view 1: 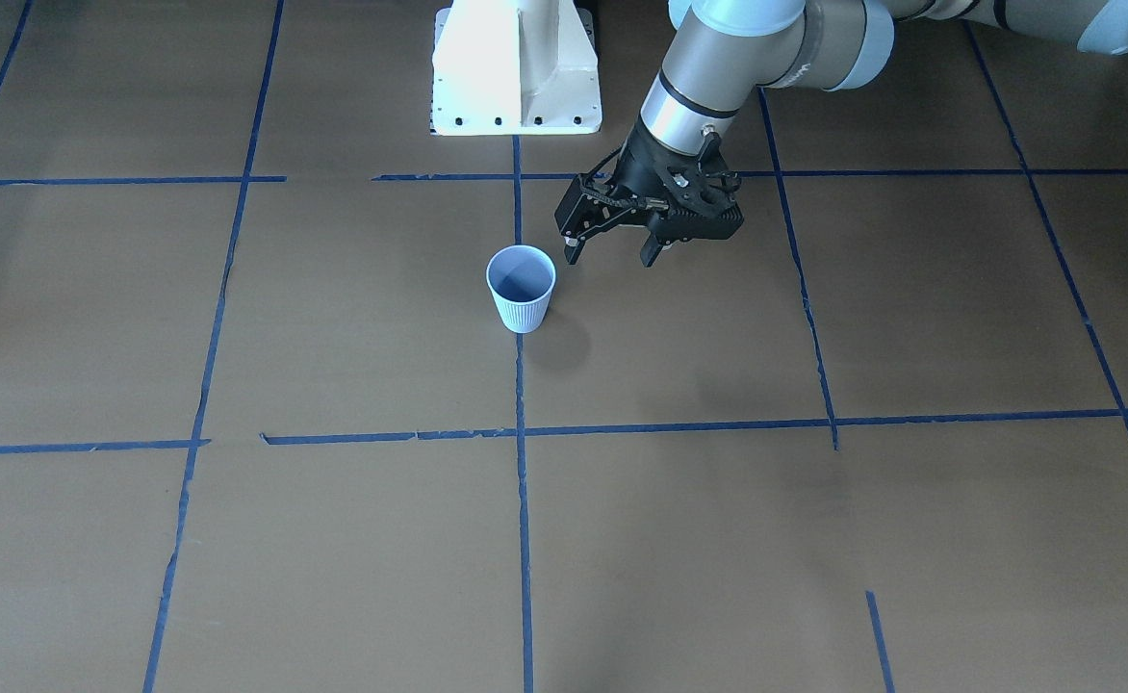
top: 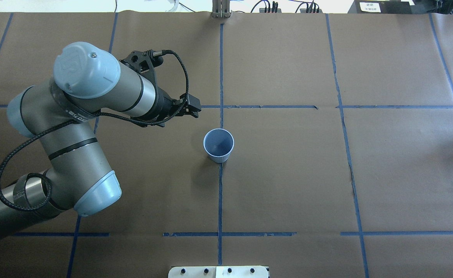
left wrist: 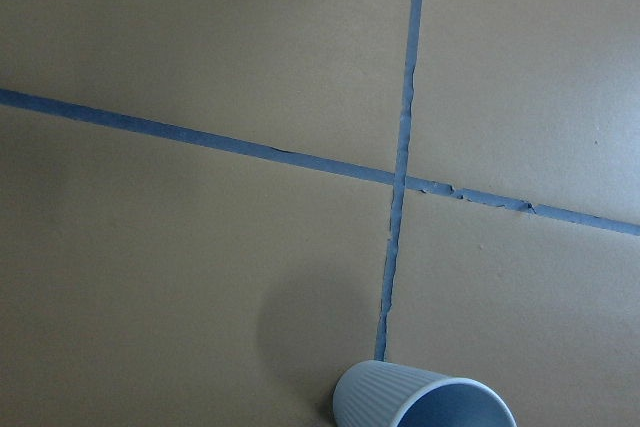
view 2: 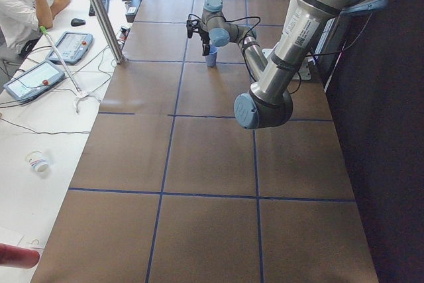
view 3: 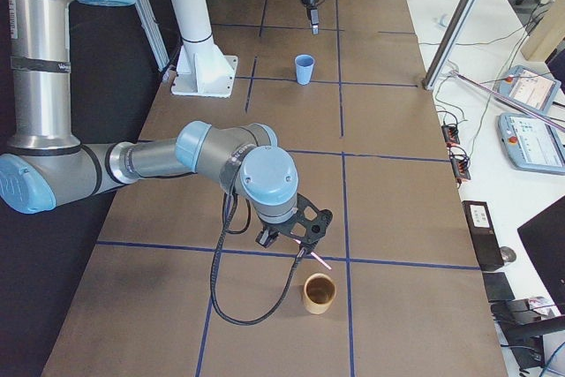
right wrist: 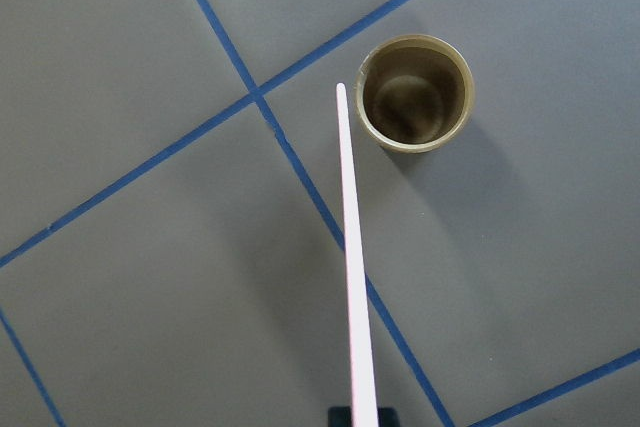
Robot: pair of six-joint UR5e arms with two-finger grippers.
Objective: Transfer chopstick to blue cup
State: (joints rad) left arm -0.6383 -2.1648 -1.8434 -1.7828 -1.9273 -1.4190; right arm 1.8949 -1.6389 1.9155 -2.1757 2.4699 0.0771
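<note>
The blue cup [view 1: 522, 289] stands upright and empty on the brown table, also in the overhead view [top: 218, 145] and at the bottom edge of the left wrist view [left wrist: 420, 402]. My left gripper [view 1: 612, 252] is open and empty, well above the table and higher than the cup's rim, on the robot's side. One pink chopstick [right wrist: 352, 247] sticks out from my right gripper [view 3: 296, 231], which is shut on its end and holds it tilted above the table. Its free tip is next to a brown cup [right wrist: 415, 94].
The brown cup [view 3: 320, 293] stands at the table's end on the robot's right, far from the blue cup [view 3: 304, 69]. The white robot base [view 1: 516, 67] is behind the blue cup. Blue tape lines cross the table. Operators' desks with pendants run along the far side [view 2: 40, 71].
</note>
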